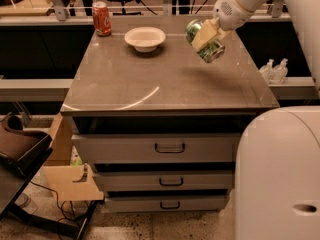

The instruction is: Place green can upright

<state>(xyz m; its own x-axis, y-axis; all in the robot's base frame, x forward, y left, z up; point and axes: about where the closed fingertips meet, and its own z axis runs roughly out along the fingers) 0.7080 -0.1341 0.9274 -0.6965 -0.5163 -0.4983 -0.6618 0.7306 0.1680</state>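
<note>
The green can (211,49), green-and-white with silver ends, hangs tilted in the air above the right part of the grey cabinet top (165,79). My gripper (204,35) is shut on the green can, its tan fingers (203,34) clamped across the can's body. The can's lower silver end points down to the right. A shadow lies on the top beneath it. The white arm reaches in from the upper right.
A white bowl (145,37) sits at the back middle of the top, left of the can. A red soda can (102,18) stands upright at the back left corner. Drawers (170,148) face front below. The robot's white body (280,174) fills the lower right.
</note>
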